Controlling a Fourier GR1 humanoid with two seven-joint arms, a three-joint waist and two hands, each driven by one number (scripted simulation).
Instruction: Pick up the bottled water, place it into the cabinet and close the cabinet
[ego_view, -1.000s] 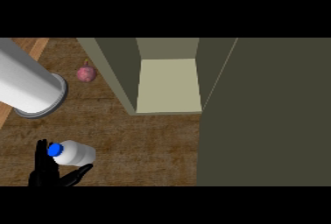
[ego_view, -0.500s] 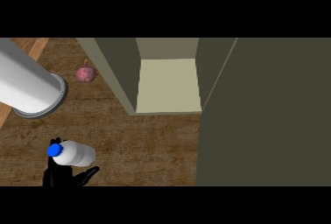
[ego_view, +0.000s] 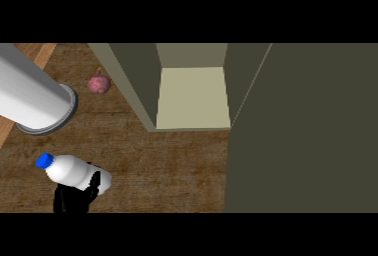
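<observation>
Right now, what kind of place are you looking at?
Probably a kitchen counter: a wooden countertop, an open cabinet standing on it, and a bottled water held in the left hand.

Blue-capped white bottle (ego_view: 74, 172) tilted; cabinet (ego_view: 193, 95) open

- Wooden surface (ego_view: 170, 165), brown grain, runs across the lower and left of view.
- Small pinkish-purple vegetable (ego_view: 99, 84) on it, upper left, looks like a red onion, lying alone.
</observation>
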